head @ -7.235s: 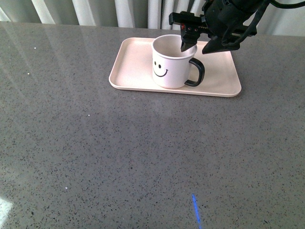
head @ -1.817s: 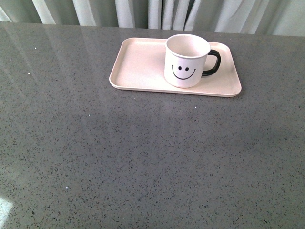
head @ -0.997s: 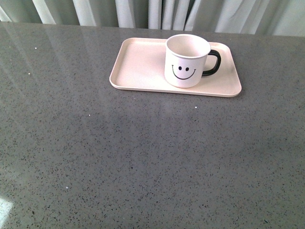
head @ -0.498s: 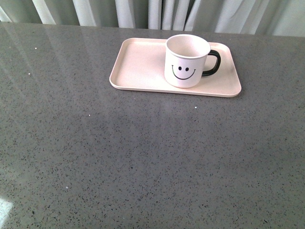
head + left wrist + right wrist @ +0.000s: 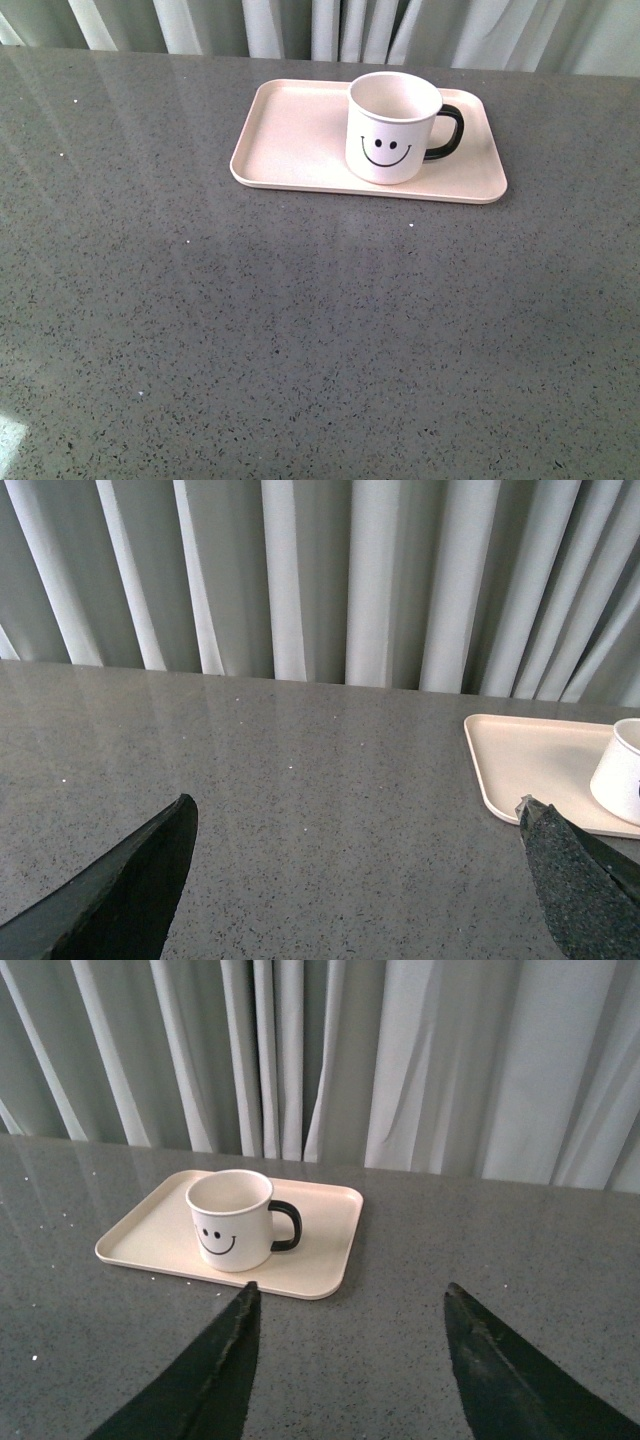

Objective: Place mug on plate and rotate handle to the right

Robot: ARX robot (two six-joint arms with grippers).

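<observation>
The white mug point(image 5: 393, 128) with a black smiley face stands upright on the right half of the pale pink plate point(image 5: 290, 140). Its black handle point(image 5: 447, 132) points to the right. Neither arm shows in the front view. The right wrist view shows the mug point(image 5: 230, 1220), the handle point(image 5: 287, 1227) and the plate point(image 5: 330, 1230) ahead of my right gripper point(image 5: 350, 1295), which is open, empty and well back from them. My left gripper point(image 5: 355, 810) is open over bare table, with the plate point(image 5: 520, 765) and the mug's edge point(image 5: 622, 775) off to one side.
The grey speckled table point(image 5: 300, 330) spreads wide in front of the plate. Pale pleated curtains point(image 5: 330, 25) hang along its far edge.
7.2 s ago the right gripper was at the mug's rim and the handle pointed front-right. Since then the mug sits further right on the plate, handle to the right, and the arm has left the front view.
</observation>
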